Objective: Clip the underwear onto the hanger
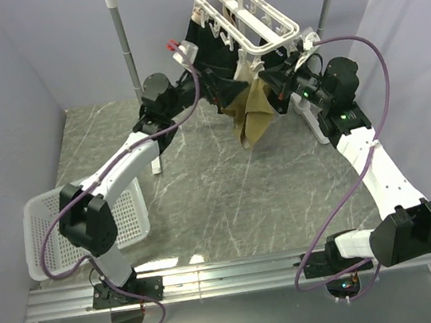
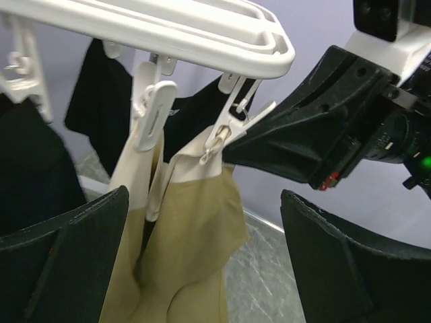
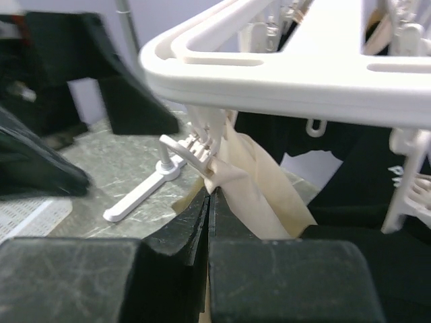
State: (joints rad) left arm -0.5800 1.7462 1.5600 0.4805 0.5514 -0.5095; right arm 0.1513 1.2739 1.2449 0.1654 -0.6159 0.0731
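The white hanger hangs from the rack's top bar. The tan underwear dangles from it, its pale waistband caught in two white clips. My left gripper is wide open, one black finger on each side of the hanging underwear, touching nothing. My right gripper is shut, its tips pinching a fold of the underwear right under a clip. In the left wrist view the right gripper points at that clip from the right. The hanger frame passes just above it.
Black garments hang behind the underwear on the same hanger. The grey-white pole rack stands at the back, with two feet on the marbled table. A white mesh basket sits at the left, under the left arm.
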